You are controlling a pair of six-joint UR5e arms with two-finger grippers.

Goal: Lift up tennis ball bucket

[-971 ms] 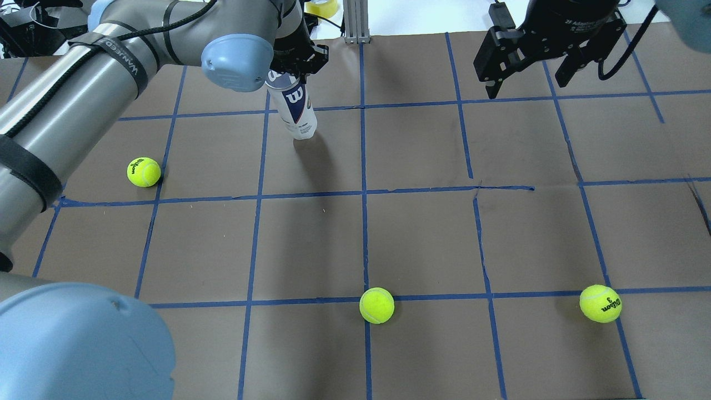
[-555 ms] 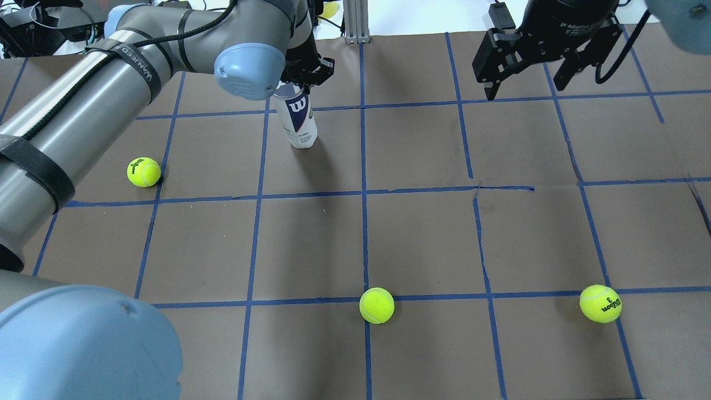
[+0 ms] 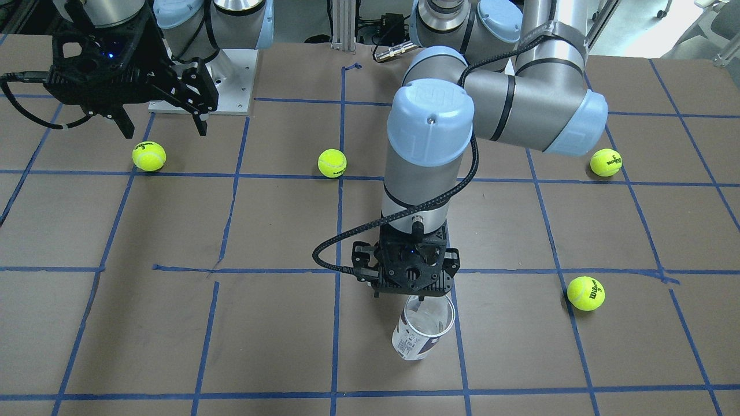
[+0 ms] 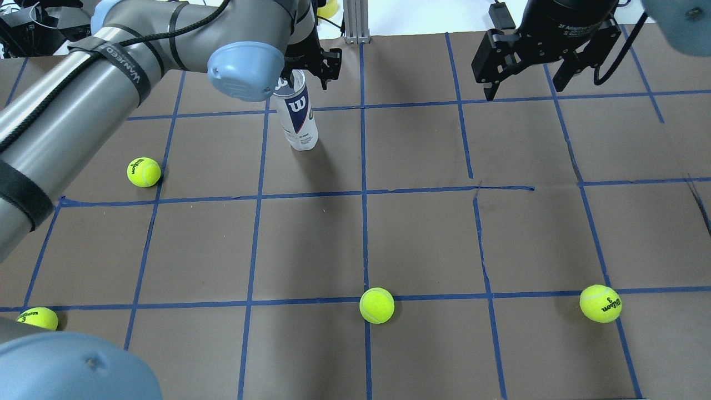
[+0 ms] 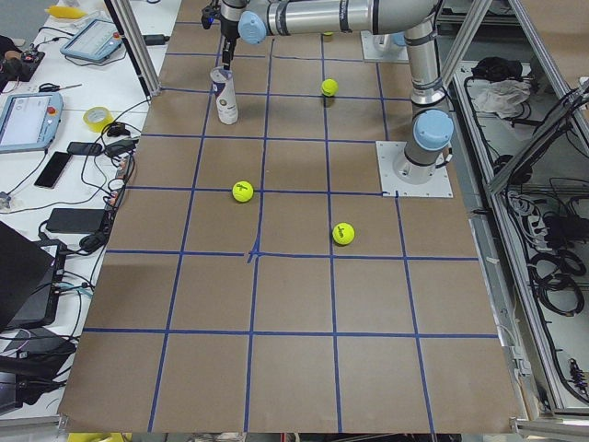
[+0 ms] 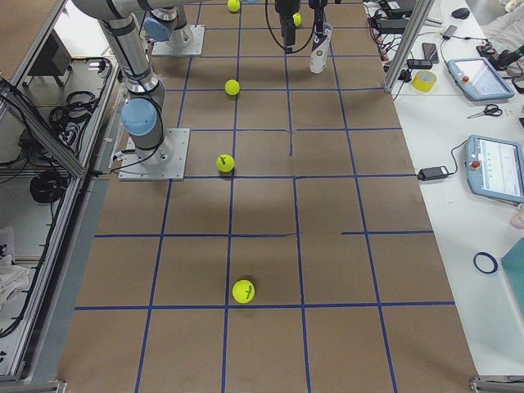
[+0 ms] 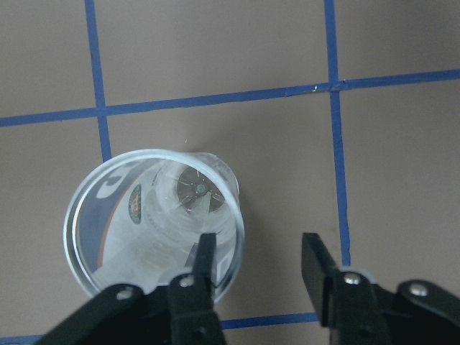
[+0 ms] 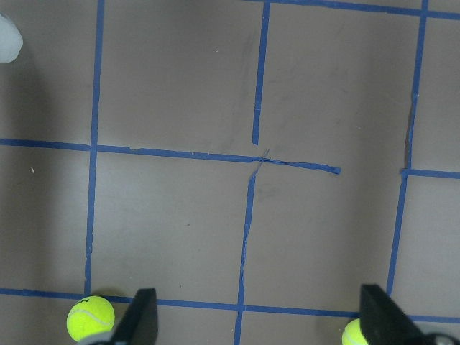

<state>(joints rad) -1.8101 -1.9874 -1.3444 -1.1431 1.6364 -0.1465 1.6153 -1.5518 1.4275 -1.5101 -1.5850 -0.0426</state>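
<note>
The tennis ball bucket (image 4: pixel 300 119) is a clear can with a white and navy label. It stands open-topped on the brown table at the far left-centre, and also shows in the front view (image 3: pixel 417 334). My left gripper (image 7: pixel 259 248) is open over its rim. One finger (image 7: pixel 205 253) is inside the opening and the other (image 7: pixel 316 262) is outside, with a gap to the wall. In the overhead view the left gripper (image 4: pixel 312 73) sits at the can's top. My right gripper (image 4: pixel 524 86) hangs open and empty at the far right.
Several yellow-green tennis balls lie on the table: one at the left (image 4: pixel 144 171), one near centre (image 4: pixel 376 305), one near right (image 4: pixel 600 303), one at the near left edge (image 4: pixel 38 318). An aluminium post (image 4: pixel 355 22) stands at the far edge.
The can went from leaning to nearly upright. The left gripper, which covered the can's top, opened so the rim shows. The left elbow swung away, uncovering a ball at lower left.
</note>
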